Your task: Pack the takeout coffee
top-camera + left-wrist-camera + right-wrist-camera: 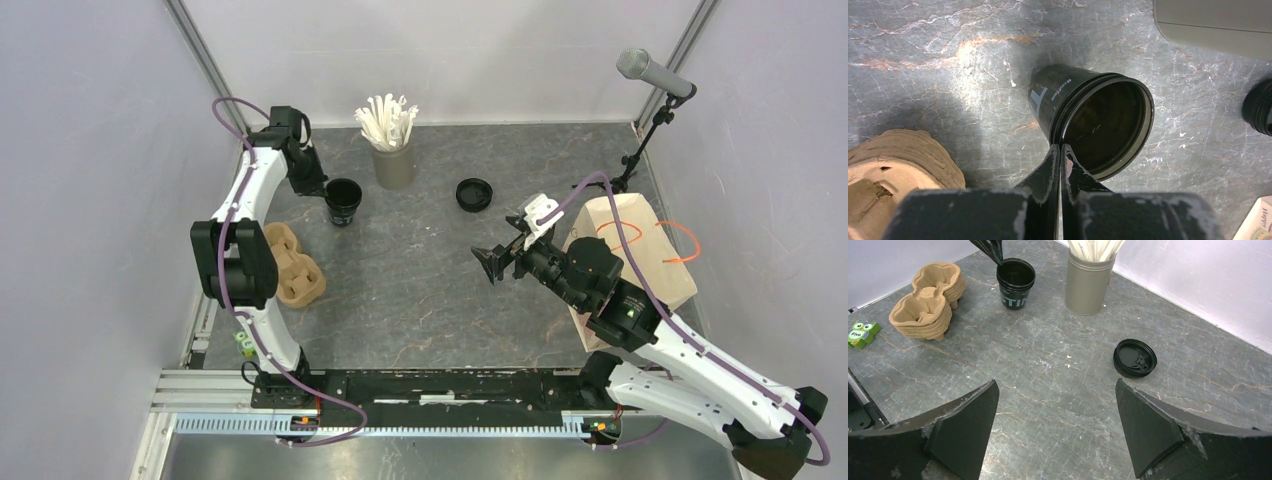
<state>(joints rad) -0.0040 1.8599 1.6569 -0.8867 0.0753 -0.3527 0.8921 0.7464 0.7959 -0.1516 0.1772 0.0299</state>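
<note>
A black cup (343, 200) stands open and lidless at the back left of the table. It also shows in the left wrist view (1098, 125) and the right wrist view (1015, 282). My left gripper (322, 187) (1061, 146) is shut on the near rim of this cup, pinching its wall. A round black lid (474, 193) (1135, 358) lies flat on the table to the right of the cup. My right gripper (497, 262) (1055, 385) is open and empty above the middle of the table, short of the lid.
A grey cup of white straws (394, 165) (1087, 282) stands behind, between cup and lid. Stacked brown pulp carriers (292, 265) (928, 302) sit at the left. A brown paper bag (640, 250) is at the right, a microphone stand (655, 75) behind it.
</note>
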